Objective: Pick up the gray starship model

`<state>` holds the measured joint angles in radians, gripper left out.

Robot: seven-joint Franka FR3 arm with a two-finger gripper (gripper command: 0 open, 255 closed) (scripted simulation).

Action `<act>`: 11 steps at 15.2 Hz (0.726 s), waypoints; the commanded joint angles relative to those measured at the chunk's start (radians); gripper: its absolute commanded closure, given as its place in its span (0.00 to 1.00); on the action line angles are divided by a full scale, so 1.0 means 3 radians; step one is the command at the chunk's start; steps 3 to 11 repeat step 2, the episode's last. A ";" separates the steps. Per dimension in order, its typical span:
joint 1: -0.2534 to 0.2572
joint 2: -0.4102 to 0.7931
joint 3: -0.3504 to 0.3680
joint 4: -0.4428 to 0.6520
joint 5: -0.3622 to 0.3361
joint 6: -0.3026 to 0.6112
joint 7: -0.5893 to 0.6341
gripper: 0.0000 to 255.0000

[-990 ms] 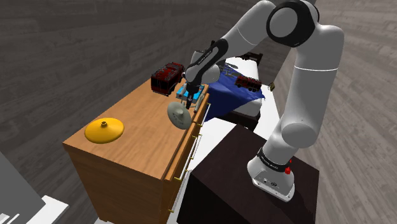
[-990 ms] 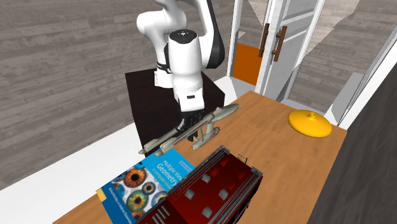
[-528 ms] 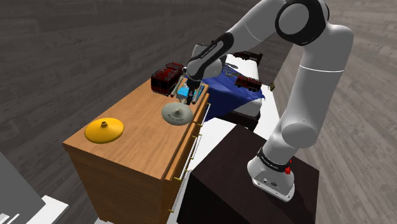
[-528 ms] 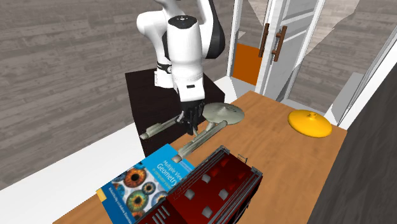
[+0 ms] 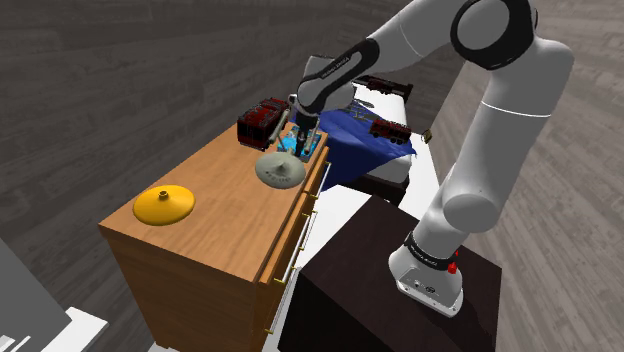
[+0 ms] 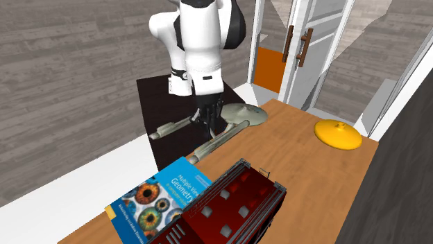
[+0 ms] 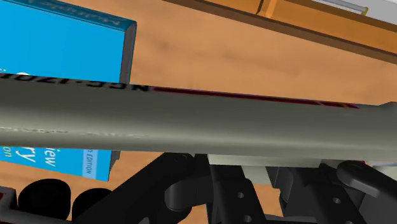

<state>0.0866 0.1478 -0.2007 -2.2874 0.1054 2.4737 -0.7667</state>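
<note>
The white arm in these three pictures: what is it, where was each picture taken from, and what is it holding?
It is a white robot arm with dark joints, standing on a black box stand beside a wooden dresser. One picture looks down from beside the stand. The second faces the arm across the dresser. The third comes from a camera on the hand itself, so everything looks very close.

At the arm's tip is a black two-finger gripper, shut on a gray starship model with a round saucer and long tubes. One tube is the gray bar across the hand camera's picture.

On the dresser top lie a blue book, a dark red toy vehicle and a yellow domed disc.
</note>
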 commanded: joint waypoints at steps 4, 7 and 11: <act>0.0002 -0.0035 -0.0004 0.0021 -0.0016 -0.0054 0.0013 1.00; 0.0002 -0.0035 -0.0004 0.0021 -0.0016 -0.0054 0.0013 1.00; 0.0002 -0.0035 -0.0004 0.0021 -0.0016 -0.0054 0.0013 1.00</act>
